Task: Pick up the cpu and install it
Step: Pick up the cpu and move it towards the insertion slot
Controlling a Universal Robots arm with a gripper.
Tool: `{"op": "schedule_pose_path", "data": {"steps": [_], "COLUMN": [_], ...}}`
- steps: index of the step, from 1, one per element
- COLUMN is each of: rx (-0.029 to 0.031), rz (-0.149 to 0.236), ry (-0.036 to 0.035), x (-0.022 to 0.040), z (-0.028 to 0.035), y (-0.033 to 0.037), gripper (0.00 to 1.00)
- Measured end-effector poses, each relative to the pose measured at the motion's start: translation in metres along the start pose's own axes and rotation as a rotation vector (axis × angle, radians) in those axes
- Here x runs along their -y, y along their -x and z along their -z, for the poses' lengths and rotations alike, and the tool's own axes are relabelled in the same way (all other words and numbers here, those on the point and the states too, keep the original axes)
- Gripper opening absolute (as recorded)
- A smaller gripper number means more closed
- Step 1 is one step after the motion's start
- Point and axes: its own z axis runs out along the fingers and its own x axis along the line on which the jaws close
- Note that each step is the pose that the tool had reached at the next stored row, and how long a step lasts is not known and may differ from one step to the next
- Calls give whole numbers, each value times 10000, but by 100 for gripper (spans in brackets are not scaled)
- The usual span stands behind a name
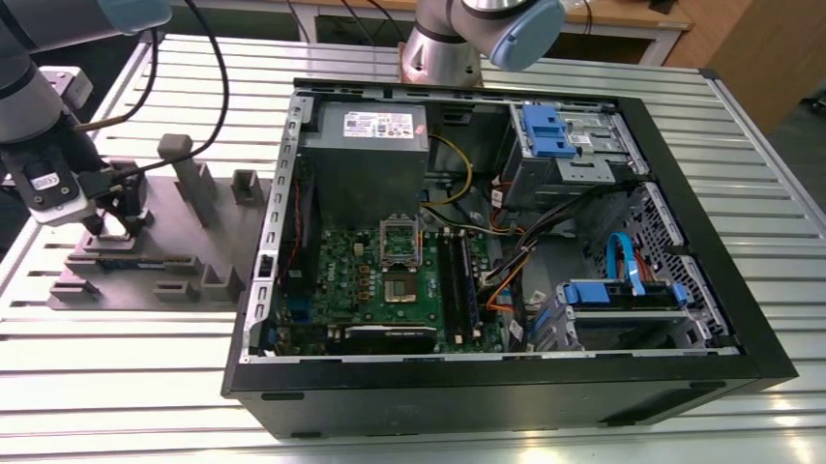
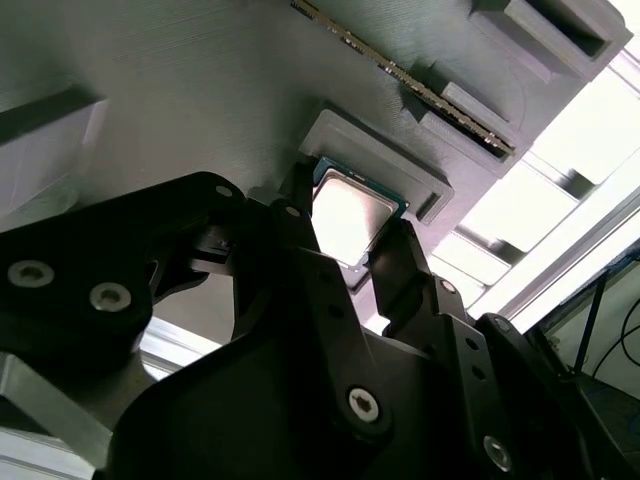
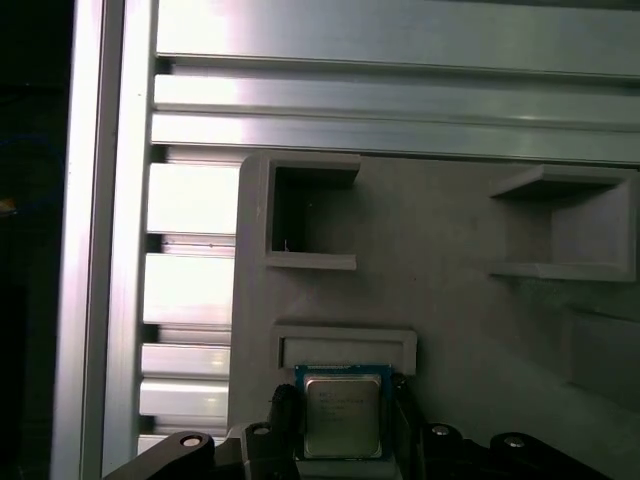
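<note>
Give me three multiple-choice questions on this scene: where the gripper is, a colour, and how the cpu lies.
1. The gripper is: A, at the grey fixture; B, inside the computer case; C, above the power supply.
2. The drive-bay clips are: A, red; B, blue; C, yellow.
3. The cpu lies: A, on edge; B, flat, metal top up; C, upside down.
Answers: 1 A, it hangs at the fixture in the exterior view; 2 B, they show blue; 3 B, its silver top faces both wrist views.

Tool (image 1: 114, 222) low over grey fixture (image 1: 135, 282); open computer case (image 1: 516, 391) beside.
</note>
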Motion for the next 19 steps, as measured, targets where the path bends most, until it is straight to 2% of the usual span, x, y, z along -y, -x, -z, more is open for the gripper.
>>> {"op": "schedule_pose_path", "data": {"steps": [6, 19], "rx": [2, 1], "rz": [0, 0], "ry": [1, 1], "x": [-2, -3], "z": [41, 79], "y": [1, 1], "gripper": [47, 47]}}
